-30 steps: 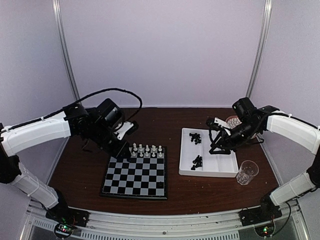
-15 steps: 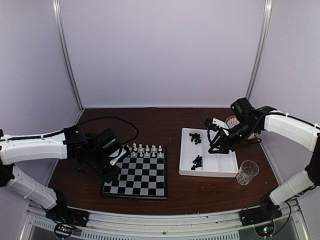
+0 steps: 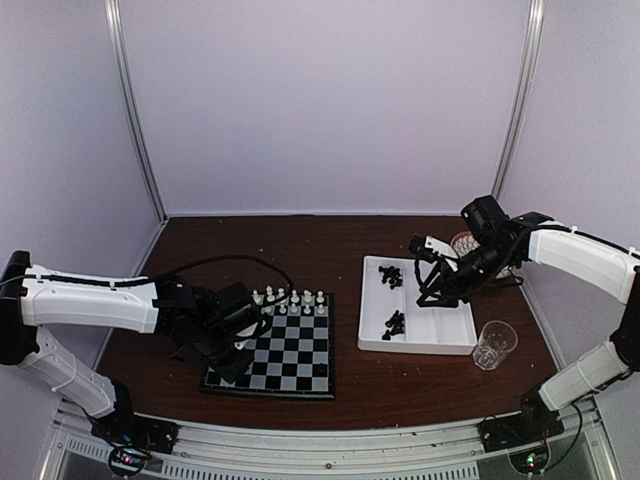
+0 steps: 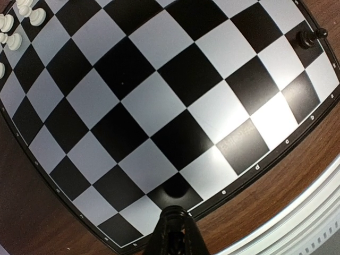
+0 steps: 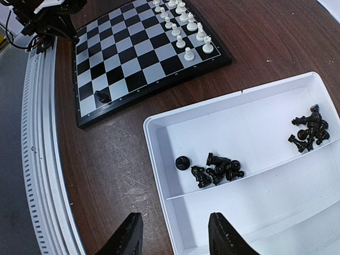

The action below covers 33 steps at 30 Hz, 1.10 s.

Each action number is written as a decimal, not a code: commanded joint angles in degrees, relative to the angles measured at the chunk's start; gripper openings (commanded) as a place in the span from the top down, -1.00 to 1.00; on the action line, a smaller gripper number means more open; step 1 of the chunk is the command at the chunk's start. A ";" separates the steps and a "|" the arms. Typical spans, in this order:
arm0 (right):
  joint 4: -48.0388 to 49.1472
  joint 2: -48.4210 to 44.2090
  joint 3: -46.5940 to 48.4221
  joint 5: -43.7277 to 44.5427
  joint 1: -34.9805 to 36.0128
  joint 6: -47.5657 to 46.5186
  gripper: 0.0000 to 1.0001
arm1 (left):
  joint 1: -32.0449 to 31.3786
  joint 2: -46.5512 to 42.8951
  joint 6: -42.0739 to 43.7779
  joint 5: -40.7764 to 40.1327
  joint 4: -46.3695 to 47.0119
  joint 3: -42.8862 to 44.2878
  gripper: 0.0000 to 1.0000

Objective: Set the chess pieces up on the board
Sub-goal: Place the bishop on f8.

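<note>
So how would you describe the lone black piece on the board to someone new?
Find the chessboard in front of the left arm. White chessmen line its far edge; look instead by the near corner beside the white tray. The black piece there stands alone, the only dark one on the board; the other black pieces lie in the tray, except one held in the left gripper.

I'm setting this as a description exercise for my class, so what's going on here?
Two robot arms are setting up a chess game. The left gripper, fingers closed on a black piece, is low over the board at its near left corner. White pieces stand along the far edge, and one black piece sits near the near right corner. The right gripper hangs open over the white tray, which holds the other black pieces.
</note>
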 commanded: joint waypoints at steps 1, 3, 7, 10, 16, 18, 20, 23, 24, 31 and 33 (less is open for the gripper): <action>0.45 0.15 -0.69 0.34 -0.35 -0.55 0.09 | -0.18 1.25 -1.35 -1.17 3.85 -0.32 0.95; 0.45 0.23 -0.72 0.34 -0.34 -0.59 0.08 | -0.20 2.56 -1.05 -1.39 3.90 -0.19 0.94; 0.39 0.23 -0.80 0.34 -0.31 -0.63 0.09 | -0.31 4.06 -1.04 -1.31 4.31 -0.41 0.95; 0.46 0.28 -0.81 0.25 -0.36 -0.59 0.09 | -0.28 3.75 -1.43 -1.49 4.53 -1.02 0.95; 0.34 0.75 -0.75 -0.02 -0.27 -0.67 0.09 | -0.23 3.27 -1.68 -0.80 5.13 -1.76 0.95; 0.37 0.84 -0.72 -0.06 -0.35 -0.68 0.09 | -0.31 3.36 -1.70 -0.79 5.20 -1.89 0.95; 0.26 0.93 -0.72 -0.10 -0.29 -0.68 0.09 | -0.31 3.55 -1.73 -0.79 5.38 -2.02 0.95; 0.23 0.98 -0.72 -0.10 -0.35 -0.72 0.09 | -0.31 3.97 -1.67 -0.57 5.33 -1.92 0.91; 0.18 1.04 -0.72 -0.10 -0.36 -0.76 0.09 | -0.27 4.00 -1.67 -0.41 5.31 -1.94 0.88; 0.07 0.68 -0.72 -0.28 -0.36 -0.68 0.10 | -0.27 3.70 -1.60 -0.34 3.89 -1.12 0.65; 0.06 0.67 -0.72 -0.28 -0.28 -0.74 0.09 | -0.30 3.53 -1.45 -0.35 3.57 -0.91 0.66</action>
